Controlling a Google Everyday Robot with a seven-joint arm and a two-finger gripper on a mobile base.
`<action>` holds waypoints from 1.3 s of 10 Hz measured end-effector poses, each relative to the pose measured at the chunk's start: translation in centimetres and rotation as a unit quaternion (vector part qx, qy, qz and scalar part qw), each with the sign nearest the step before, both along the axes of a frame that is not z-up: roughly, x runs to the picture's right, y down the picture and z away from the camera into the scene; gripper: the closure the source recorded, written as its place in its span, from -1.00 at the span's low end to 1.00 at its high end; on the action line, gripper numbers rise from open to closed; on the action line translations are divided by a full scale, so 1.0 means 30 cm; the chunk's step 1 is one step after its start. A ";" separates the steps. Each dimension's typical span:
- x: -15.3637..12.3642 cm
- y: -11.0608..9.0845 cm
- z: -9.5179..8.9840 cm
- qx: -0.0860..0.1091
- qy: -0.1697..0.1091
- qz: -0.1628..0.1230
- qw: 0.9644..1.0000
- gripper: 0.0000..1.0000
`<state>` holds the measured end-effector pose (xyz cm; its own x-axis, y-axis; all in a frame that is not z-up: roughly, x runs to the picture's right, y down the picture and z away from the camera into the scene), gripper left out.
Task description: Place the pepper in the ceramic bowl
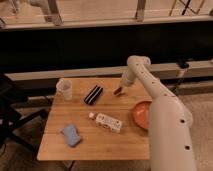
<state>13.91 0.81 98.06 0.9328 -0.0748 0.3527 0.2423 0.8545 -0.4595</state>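
Observation:
The pepper [118, 91] is a small dark red piece at the back of the wooden table [95, 145], right at the tip of my gripper [120, 88]. The gripper reaches down to it from the arm, which comes in from the lower right. The ceramic bowl [140, 114] is orange-red and sits at the table's right edge, in front and to the right of the pepper. The arm hides its right part.
A clear plastic cup [64, 88] stands at the back left. A black oblong object [93, 94] lies left of the pepper. A white bottle [107, 121] lies on its side mid-table. A blue sponge [71, 135] lies front left. A dark wall runs behind the table.

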 end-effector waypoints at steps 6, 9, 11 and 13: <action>-0.010 0.004 -0.059 0.018 -0.030 -0.027 0.999 1.00; 0.003 0.011 -0.095 0.027 -0.042 -0.029 0.998 1.00; 0.002 0.014 -0.114 0.032 -0.049 -0.030 0.998 1.00; 0.002 0.019 -0.132 0.037 -0.056 -0.033 0.997 1.00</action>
